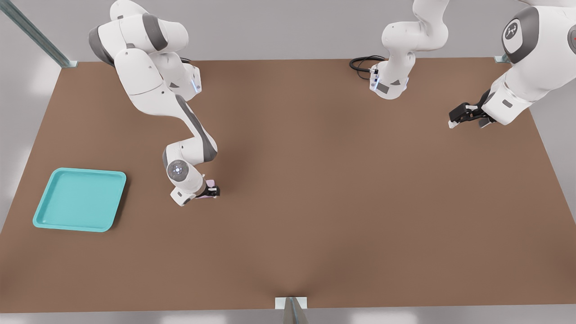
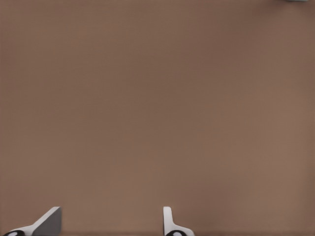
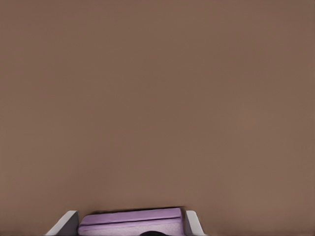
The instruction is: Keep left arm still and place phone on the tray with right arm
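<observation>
The pale pink phone [image 1: 210,183] lies low over the brown table, to the front view's right of the tray. My gripper [image 1: 213,191] on the right arm, the one with the lit round wrist cap [image 1: 177,170], is shut on it. In the right wrist view the phone [image 3: 130,222] fills the gap between the two fingers [image 3: 68,222], touching both. The turquoise tray [image 1: 45,222] sits flat near the table's edge at the front view's left, with nothing in it, about a tray's width from the gripper.
The parked arm's gripper [image 1: 465,115] hangs over the table at the front view's far right. A black cable [image 1: 362,63] coils at the back by an arm base [image 1: 390,80]. A metal bracket [image 1: 291,303] marks the near table edge.
</observation>
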Available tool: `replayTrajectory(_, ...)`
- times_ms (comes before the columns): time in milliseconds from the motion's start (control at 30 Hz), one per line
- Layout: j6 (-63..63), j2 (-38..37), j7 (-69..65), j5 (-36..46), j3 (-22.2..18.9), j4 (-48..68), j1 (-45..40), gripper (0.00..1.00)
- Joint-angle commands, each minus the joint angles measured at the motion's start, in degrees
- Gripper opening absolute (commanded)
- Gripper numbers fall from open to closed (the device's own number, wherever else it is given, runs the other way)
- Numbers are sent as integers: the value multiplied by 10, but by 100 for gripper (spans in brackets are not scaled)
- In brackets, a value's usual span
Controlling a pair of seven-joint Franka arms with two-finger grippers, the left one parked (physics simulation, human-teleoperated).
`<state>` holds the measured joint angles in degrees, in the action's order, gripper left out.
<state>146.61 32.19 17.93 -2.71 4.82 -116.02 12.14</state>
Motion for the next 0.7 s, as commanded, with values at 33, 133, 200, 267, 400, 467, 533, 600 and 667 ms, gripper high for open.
replayTrajectory(33,3,4,17,1,0,3,0,83)
replayTrajectory(133,8,8,16,1,-1,4,-1,81)
replayTrajectory(200,1,-3,13,1,0,2,-1,78)
replayTrajectory(267,-24,-15,11,1,0,2,-4,76)
replayTrajectory(400,-73,-59,-26,1,-2,4,-23,76)
replayTrajectory(467,-92,-78,-79,1,-1,4,-64,76)
replayTrajectory(533,-109,-88,-195,1,-1,4,-142,76)
replayTrajectory(600,-121,-90,-288,2,-1,14,-205,76)
replayTrajectory(667,-123,-91,-352,3,-1,20,-249,76)
